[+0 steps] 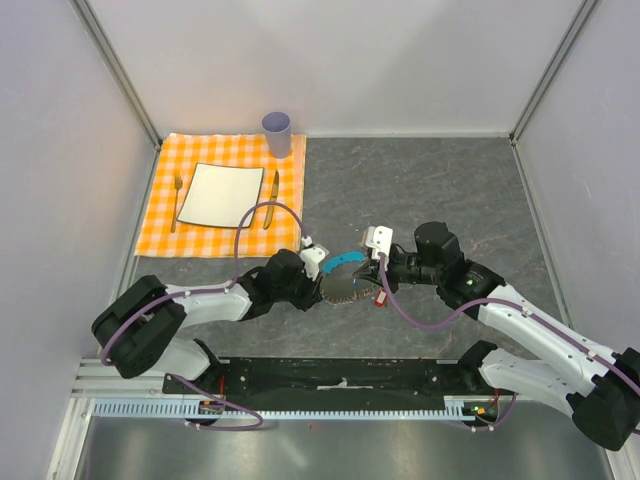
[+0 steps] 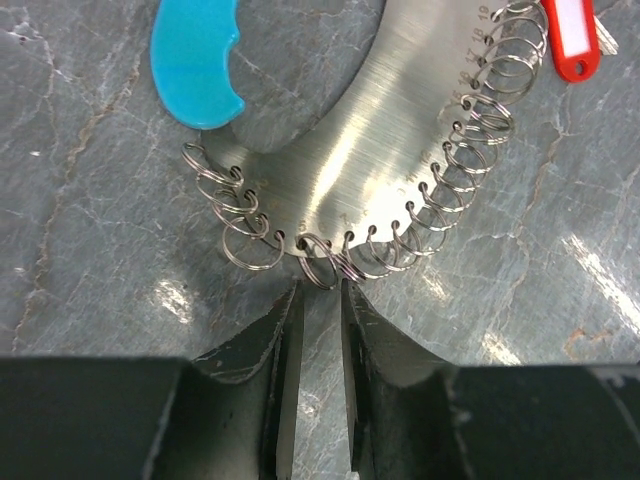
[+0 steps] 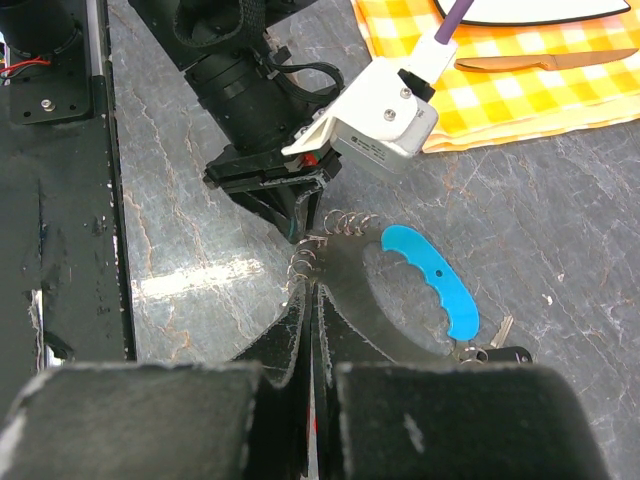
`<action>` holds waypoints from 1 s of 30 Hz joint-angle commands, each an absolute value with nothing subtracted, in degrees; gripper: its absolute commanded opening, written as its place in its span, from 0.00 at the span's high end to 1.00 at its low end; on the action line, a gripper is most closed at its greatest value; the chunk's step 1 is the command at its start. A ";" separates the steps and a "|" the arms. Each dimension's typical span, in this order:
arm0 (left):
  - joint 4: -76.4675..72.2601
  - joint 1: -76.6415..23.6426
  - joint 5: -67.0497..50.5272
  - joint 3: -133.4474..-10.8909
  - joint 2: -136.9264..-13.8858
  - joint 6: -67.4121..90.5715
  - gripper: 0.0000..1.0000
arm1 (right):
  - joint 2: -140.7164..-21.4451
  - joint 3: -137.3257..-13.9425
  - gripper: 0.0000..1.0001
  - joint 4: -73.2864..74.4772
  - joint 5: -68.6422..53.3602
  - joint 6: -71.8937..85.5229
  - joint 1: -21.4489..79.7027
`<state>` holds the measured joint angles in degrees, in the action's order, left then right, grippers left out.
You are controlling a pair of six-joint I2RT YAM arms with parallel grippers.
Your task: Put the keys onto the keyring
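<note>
The keyring [image 2: 380, 130] lies flat: a curved plate of brushed silver metal with a bright cyan grip [image 2: 195, 60] at one end and many small wire rings along its outer edge. At the other end lies a red tag [image 2: 568, 40] with a silver key [image 3: 500, 330].

**Twin white-and-black arms on a black base plate**

The left arm [image 1: 200, 300] and right arm [image 1: 535, 335] have smooth white link shells between bulky, rounded black joint housings. A left purple cable [image 1: 262, 208] and a right purple cable [image 1: 420, 318] run along them, each plugged into a boxy white wrist camera housing: the left housing [image 3: 375, 120] and the right housing [image 1: 380, 238]. A small green light [image 1: 468, 284] glows on a black joint of the right arm. The base plate [image 1: 300, 380] is matte black, with a silver screw [image 3: 45, 103] and thin red and black wires [image 3: 20, 68]. The left end effector [image 2: 320, 288] and right end effector [image 3: 310, 295] have black wedge fingers tapering to thin tips, with rough, chipped edges.
</note>
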<state>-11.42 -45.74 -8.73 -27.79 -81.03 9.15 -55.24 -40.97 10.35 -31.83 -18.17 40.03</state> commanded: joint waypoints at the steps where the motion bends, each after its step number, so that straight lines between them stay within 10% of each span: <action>1: -11.34 -46.06 -2.99 -28.74 -82.96 9.93 0.71 | -54.40 -41.22 1.00 8.26 -32.87 -17.75 40.34; 10: -13.09 -46.41 -3.16 -28.22 -84.02 9.84 0.76 | -54.58 -41.22 1.00 8.26 -32.87 -17.75 40.34; 17: -13.71 -46.41 -2.90 -27.60 -82.09 8.53 0.98 | -54.67 -41.13 1.00 8.17 -33.13 -17.49 40.34; 30: -14.41 -46.06 -14.30 -30.93 -68.65 -11.06 0.98 | -52.56 -40.78 1.00 7.30 -33.05 -17.93 40.34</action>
